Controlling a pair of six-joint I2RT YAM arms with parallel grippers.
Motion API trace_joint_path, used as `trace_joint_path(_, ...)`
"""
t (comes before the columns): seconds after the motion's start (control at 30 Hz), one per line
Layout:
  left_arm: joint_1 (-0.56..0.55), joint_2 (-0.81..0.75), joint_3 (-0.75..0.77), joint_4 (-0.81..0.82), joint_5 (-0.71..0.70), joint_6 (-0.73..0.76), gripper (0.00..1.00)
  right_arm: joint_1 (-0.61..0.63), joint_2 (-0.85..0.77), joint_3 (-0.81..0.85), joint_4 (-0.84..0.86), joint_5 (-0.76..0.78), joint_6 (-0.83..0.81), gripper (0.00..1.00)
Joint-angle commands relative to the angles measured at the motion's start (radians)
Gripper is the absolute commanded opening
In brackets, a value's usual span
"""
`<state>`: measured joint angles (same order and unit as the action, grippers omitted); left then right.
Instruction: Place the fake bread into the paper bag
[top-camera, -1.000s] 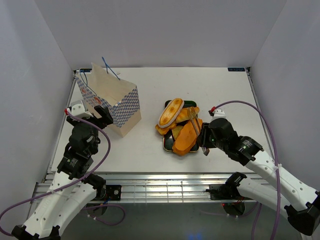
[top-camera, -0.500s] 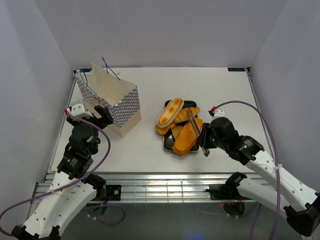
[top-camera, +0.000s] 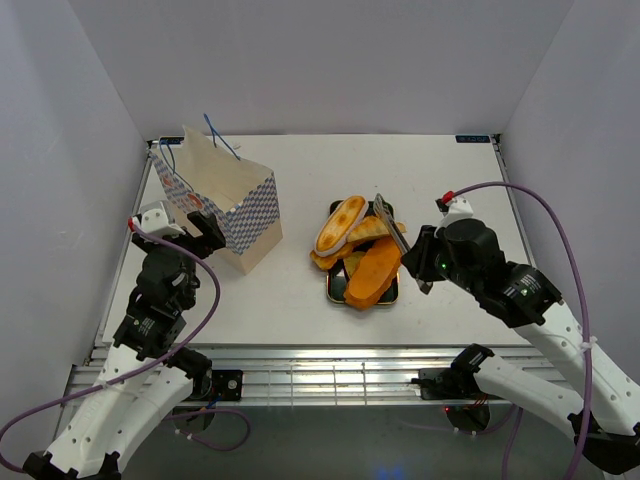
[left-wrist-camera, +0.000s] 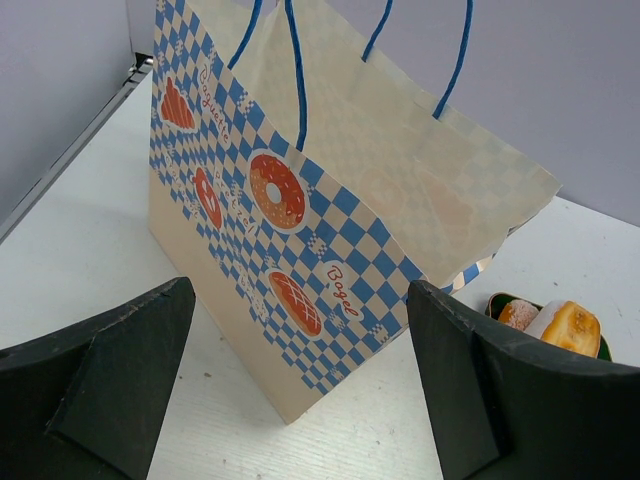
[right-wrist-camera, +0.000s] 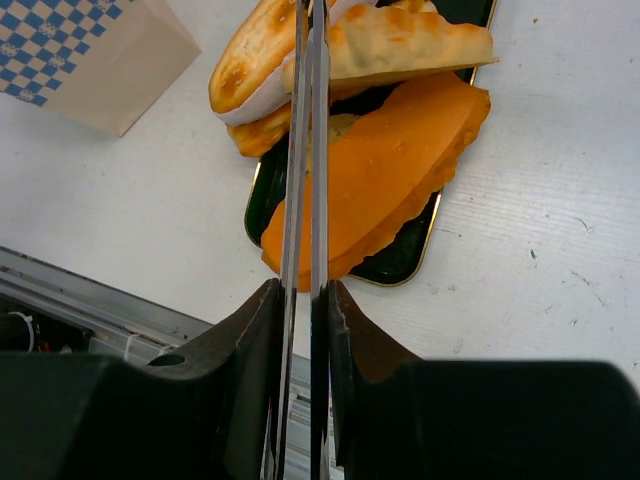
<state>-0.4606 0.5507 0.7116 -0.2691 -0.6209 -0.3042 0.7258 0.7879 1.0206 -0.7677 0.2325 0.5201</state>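
Right gripper (right-wrist-camera: 300, 300) clamped on silver metal tongs (right-wrist-camera: 308, 150), blades pinched together, empty, above golden-orange plastic breads (top-camera: 360, 255) heaped on black rectangular tray (right-wrist-camera: 418, 245). Left gripper (top-camera: 205, 228) spread apart beside cream blue-checked paper bag (left-wrist-camera: 300, 230). Risk: slick, stacked bread slips from narrow blades; pile topples onto tabletop (top-camera: 440, 180).

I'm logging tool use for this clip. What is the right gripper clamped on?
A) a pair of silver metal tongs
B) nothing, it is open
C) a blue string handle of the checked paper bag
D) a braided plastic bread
A: in the right wrist view the right gripper is shut on the silver metal tongs, whose blades reach out over the orange plastic breads on the black rectangular tray.
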Motion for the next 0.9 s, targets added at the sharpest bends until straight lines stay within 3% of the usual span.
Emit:
trace_joint_path(0.0, -0.006, -0.009, 0.012, -0.002, 0.0, 0.007, 0.97, -0.003, -0.012, 0.082, -0.012, 0.01, -0.022, 0.08)
trace_joint_path(0.27, -0.006, -0.02, 0.012, -0.004, -0.007, 0.007, 0.98, -0.003, 0.057, 0.184, -0.016, -0.035, -0.075, 0.08)
trace_joint_path(0.37, -0.006, -0.025, 0.014, -0.004, -0.004, 0.005, 0.98, -0.003, 0.062, 0.168, -0.024, -0.018, -0.063, 0.24)
trace_joint_path(0.6, -0.006, -0.028, 0.015, -0.004, 0.01, 0.004, 0.98, -0.003, 0.019, 0.066, -0.025, 0.034, -0.038, 0.43)
trace_joint_path(0.73, -0.007, -0.029, 0.015, -0.004, 0.01, 0.004, 0.98, -0.003, 0.002, 0.024, -0.027, 0.048, -0.06, 0.51)
trace_joint_path(0.87, -0.007, -0.031, 0.015, -0.004, 0.01, 0.004, 0.98, -0.003, 0.004, 0.0, -0.024, 0.053, -0.08, 0.52)
